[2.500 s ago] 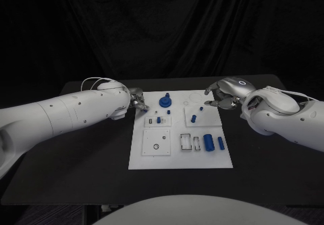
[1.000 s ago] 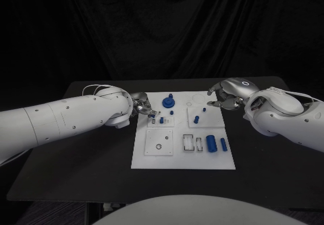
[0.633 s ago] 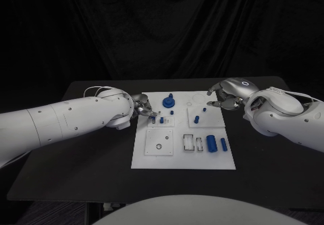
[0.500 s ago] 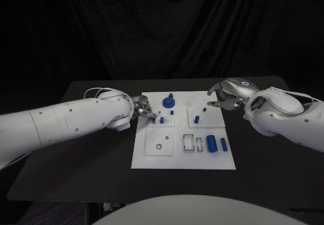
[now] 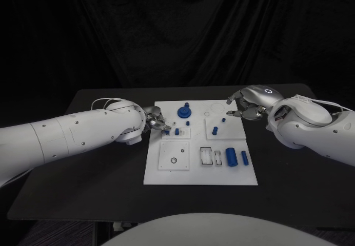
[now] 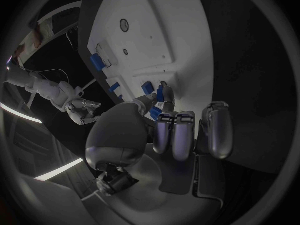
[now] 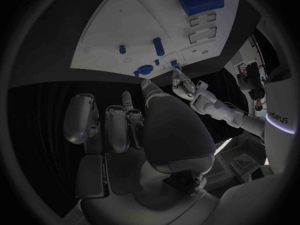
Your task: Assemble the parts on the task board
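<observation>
The white task board (image 5: 199,171) lies mid-table. My left hand (image 5: 155,121) reaches over its left edge and pinches a small blue peg (image 5: 168,132) (image 6: 160,93) between thumb and a finger, at a small oblong plate, right beside another standing peg (image 5: 176,131). My right hand (image 5: 244,108) hovers over the board's far right corner, fingers bent downward and apart, with nothing in them. A low, wide blue knob (image 5: 184,110) (image 7: 145,70) stands at the far middle. Two pegs (image 5: 214,130) stand on the right plate below my right hand.
A thick blue cylinder (image 5: 230,156) (image 7: 201,1) and a slim one (image 5: 244,158) lie at the board's right side, next to rectangular slots (image 5: 205,156). A square plate with holes (image 5: 174,155) sits near the left. Black table (image 5: 89,169) surrounds the board.
My left hand has carried the small blue peg from the board's far left edge inward to the small plate, beside the standing peg. The right hand has stayed in place.
</observation>
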{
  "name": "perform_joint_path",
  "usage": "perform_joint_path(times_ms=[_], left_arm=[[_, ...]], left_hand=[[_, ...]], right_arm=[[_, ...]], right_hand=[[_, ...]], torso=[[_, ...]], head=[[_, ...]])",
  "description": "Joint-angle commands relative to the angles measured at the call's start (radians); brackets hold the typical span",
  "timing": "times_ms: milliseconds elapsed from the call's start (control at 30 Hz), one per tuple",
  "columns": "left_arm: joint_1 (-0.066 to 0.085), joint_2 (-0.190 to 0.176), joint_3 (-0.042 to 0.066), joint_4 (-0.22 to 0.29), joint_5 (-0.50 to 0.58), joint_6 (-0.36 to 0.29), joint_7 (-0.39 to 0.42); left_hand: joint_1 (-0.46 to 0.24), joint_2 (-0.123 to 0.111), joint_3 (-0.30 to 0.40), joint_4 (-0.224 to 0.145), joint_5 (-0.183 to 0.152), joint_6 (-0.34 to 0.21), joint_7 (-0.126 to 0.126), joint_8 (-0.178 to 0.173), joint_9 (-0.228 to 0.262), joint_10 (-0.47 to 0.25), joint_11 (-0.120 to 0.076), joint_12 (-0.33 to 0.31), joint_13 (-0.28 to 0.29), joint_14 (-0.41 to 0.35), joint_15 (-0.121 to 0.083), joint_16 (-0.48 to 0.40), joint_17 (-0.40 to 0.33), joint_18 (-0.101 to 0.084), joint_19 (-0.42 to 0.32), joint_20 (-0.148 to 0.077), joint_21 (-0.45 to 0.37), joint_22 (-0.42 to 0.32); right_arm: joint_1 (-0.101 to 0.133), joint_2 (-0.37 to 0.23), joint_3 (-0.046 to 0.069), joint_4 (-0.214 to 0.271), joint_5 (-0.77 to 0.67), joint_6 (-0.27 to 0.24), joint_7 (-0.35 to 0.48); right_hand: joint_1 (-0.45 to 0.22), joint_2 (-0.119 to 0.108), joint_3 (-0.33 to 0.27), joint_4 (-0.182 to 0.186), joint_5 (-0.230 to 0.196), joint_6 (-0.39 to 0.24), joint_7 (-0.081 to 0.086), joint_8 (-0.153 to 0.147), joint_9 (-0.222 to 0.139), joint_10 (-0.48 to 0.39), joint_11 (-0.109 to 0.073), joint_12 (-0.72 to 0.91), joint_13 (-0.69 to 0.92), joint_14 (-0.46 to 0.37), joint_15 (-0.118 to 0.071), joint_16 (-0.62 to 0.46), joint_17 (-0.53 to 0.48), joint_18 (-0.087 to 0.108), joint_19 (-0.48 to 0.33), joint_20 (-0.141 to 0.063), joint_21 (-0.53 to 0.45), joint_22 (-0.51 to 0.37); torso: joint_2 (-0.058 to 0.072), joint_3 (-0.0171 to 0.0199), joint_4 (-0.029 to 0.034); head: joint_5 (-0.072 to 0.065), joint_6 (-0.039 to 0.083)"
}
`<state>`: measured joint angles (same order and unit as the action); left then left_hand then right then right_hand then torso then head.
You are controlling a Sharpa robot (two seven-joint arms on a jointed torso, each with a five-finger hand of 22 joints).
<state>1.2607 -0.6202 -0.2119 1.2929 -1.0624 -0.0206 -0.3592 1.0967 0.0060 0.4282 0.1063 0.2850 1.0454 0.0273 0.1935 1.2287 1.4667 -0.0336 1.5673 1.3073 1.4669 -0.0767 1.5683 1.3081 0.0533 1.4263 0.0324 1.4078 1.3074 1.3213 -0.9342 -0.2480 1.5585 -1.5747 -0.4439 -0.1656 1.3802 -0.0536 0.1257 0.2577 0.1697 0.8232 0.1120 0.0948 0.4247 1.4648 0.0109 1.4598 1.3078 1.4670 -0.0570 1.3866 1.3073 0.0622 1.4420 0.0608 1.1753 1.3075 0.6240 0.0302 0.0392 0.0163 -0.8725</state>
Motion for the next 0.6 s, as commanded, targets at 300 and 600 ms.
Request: perform_joint_path(times_ms=[300,600], left_arm=[[-0.007,0.001,0.001,-0.008,0.008,0.005,0.010],[-0.012,0.004,0.001,-0.012,0.008,-0.011,0.026]], left_hand=[[-0.013,0.000,-0.002,0.009,-0.012,0.007,-0.001,0.008,0.003,0.104,-0.006,0.004,0.263,0.104,-0.007,0.002,0.263,0.000,0.007,-0.002,0.002,0.141],[-0.030,0.002,-0.011,0.032,-0.078,0.006,0.000,0.009,0.014,0.104,-0.005,0.004,0.263,0.104,-0.007,0.002,0.263,-0.001,0.009,-0.003,0.001,0.144]], right_arm=[[-0.002,-0.002,0.001,0.001,-0.003,0.004,-0.013],[-0.002,-0.001,0.001,0.001,-0.003,0.004,-0.013]], right_hand=[[-0.004,0.006,-0.001,-0.004,0.006,0.008,0.000,-0.006,-0.002,-0.001,0.004,-0.005,0.175,0.055,0.008,-0.006,0.131,0.016,-0.006,-0.001,-0.004,0.158],[-0.004,0.006,-0.001,-0.004,0.006,0.008,0.000,-0.006,-0.002,-0.001,0.004,-0.005,0.175,0.055,0.008,-0.006,0.131,0.016,-0.006,-0.001,-0.004,0.158]], torso=[[0.002,-0.0006,0.0002],[0.002,-0.0007,-0.0007]], head=[[0.000,0.000],[0.001,0.000]])
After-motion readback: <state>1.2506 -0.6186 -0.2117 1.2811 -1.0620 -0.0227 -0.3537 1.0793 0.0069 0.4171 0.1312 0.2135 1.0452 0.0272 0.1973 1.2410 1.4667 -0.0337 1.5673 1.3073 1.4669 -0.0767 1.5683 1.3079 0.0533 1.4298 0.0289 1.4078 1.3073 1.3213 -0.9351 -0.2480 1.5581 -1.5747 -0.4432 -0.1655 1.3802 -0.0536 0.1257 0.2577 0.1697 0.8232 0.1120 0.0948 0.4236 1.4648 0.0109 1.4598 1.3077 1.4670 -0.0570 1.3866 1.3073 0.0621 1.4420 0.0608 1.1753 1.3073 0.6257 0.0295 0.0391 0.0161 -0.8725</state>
